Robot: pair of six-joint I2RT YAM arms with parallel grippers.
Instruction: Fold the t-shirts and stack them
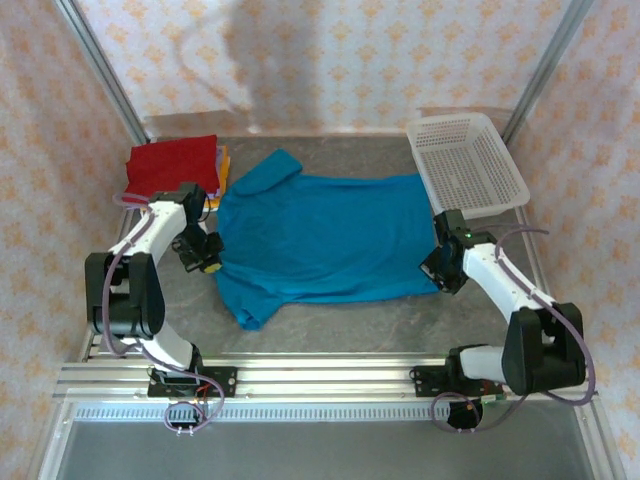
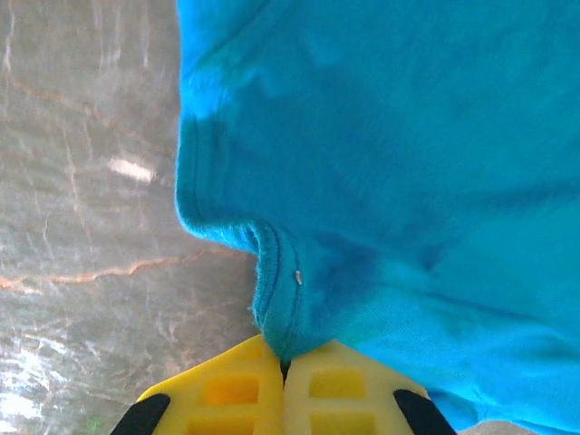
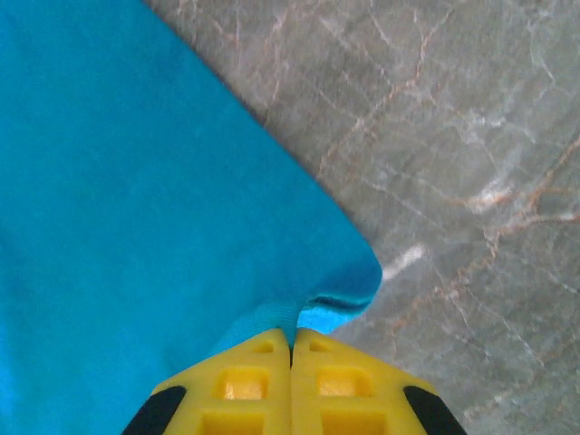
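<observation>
Where the blue shirt [image 1: 320, 235] lies, top view: spread flat mid-table, between both arms.
Folded pile [image 1: 172, 165]: red shirt on top, far left corner.
Basket [image 1: 470, 175]: far right; nothing seen inside.
Left wrist view, left claw [image 2: 284, 361]: pressed together on a ribbed edge.
Right wrist view, right claw [image 3: 292, 343]: pinching a hem corner.
Handling: judged light, limp; hold by edges.

Both arms low, elbows out — left gripper [image 2: 284, 352] and right gripper [image 3: 291, 337] each fully closed
</observation>
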